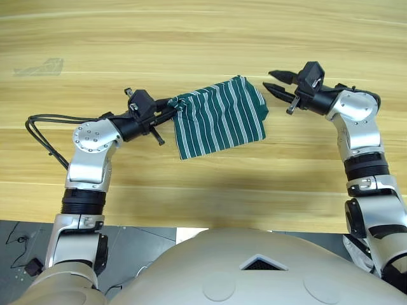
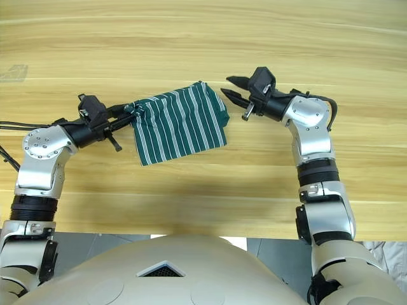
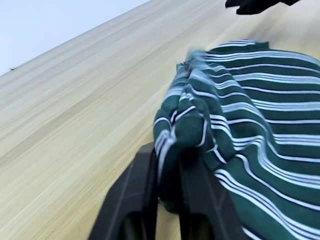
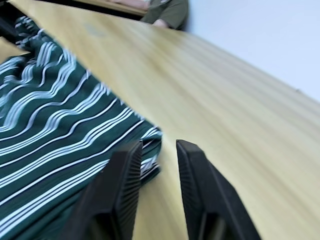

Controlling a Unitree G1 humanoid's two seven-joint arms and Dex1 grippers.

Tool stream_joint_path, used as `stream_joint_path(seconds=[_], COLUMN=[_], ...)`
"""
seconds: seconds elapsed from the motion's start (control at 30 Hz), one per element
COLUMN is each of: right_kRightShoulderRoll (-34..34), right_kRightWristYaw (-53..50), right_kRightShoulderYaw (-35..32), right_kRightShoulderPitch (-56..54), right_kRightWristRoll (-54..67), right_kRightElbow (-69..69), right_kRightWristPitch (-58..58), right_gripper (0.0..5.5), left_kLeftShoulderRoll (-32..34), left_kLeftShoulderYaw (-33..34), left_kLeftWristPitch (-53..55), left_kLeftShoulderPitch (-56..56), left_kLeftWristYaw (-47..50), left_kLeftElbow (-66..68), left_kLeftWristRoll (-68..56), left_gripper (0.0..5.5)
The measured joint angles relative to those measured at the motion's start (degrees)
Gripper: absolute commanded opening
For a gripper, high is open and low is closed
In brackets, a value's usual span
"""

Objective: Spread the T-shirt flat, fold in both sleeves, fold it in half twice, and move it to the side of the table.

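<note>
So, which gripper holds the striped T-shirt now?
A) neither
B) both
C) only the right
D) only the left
D: the left gripper is shut on a bunched edge of the T-shirt, while the right gripper stands open beside its other edge.

T-shirt (image 1: 219, 121) on table (image 1: 203, 38), left hand (image 1: 173, 108) at its left edge, right hand (image 1: 268, 79) just right.
</note>
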Motion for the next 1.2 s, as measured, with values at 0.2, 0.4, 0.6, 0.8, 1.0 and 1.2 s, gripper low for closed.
stream_joint_path(seconds=[0.2,0.4,0.6,0.8,1.0,1.2], right_kRightShoulderRoll=[2.23,4.38,7.93,12.14,17.19,21.74], right_kRightWristYaw=[-7.73,-7.14,-1.01,1.28,-4.54,-15.12], right_kRightShoulderYaw=[-3.41,-3.00,2.14,9.97,14.80,18.25], right_kRightShoulderPitch=[-2.39,-2.82,-2.58,-7.82,-15.77,-22.56], right_kRightWristRoll=[-2.14,-2.33,-2.85,-11.23,-20.71,-29.15], right_kRightElbow=[6.32,6.83,2.91,8.79,23.90,38.25], right_kRightWristPitch=[-6.16,-8.60,-9.21,-14.31,-19.93,-20.45], right_gripper=[3.10,4.05,4.22,4.22,4.22,4.22], left_kLeftShoulderRoll=[-4.63,-8.05,-10.07,-9.80,-12.13,-15.19], left_kLeftShoulderYaw=[2.93,3.87,13.08,20.69,20.54,17.39], left_kLeftWristPitch=[-5.52,-8.46,-12.13,-14.30,-13.28,-13.47], left_kLeftShoulderPitch=[-4.87,-5.53,-7.58,-7.98,-5.08,-3.50], left_kLeftWristYaw=[13.45,16.51,33.94,46.20,46.29,43.93], left_kLeftElbow=[9.91,16.34,15.22,6.02,-0.25,-1.91], left_kLeftWristRoll=[6.09,7.23,9.47,10.76,10.39,10.00], left_gripper=[2.24,3.08,3.16,3.16,3.16,3.16])
